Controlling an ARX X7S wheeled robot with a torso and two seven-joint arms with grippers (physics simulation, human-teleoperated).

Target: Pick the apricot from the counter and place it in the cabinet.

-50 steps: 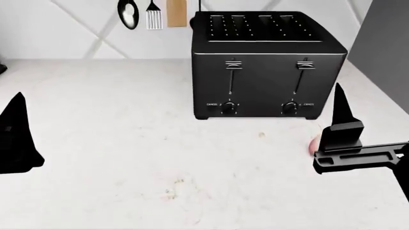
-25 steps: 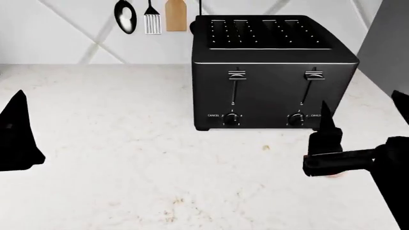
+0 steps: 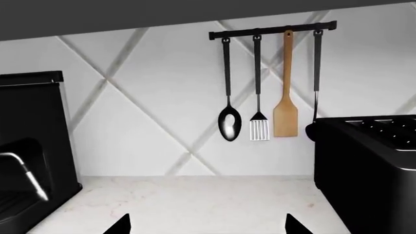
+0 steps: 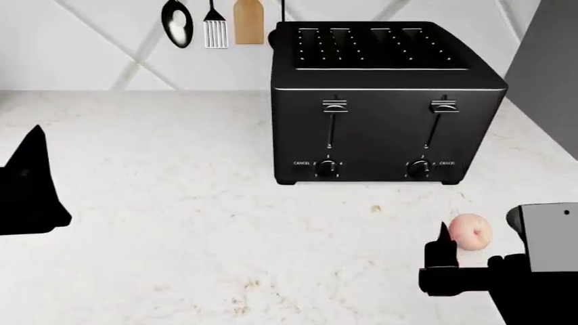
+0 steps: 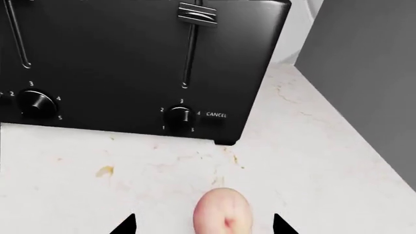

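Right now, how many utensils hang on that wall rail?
4: black glossy spoon, slotted black-handled spatula, flat wooden spatula, then a dark utensil partly hidden behind the black four-slot toaster.

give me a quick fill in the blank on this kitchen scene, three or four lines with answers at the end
1. The apricot lies on the ____, in front of the black toaster.
2. In the right wrist view, the apricot sits between the two fingertips of the right pincer, whose jaws are ____.
3. On the wall rail, the wooden spatula hangs beside a slotted turner and a black ____.
4. The toaster's front has ____ round dials.

Answers: counter; open; spoon; two
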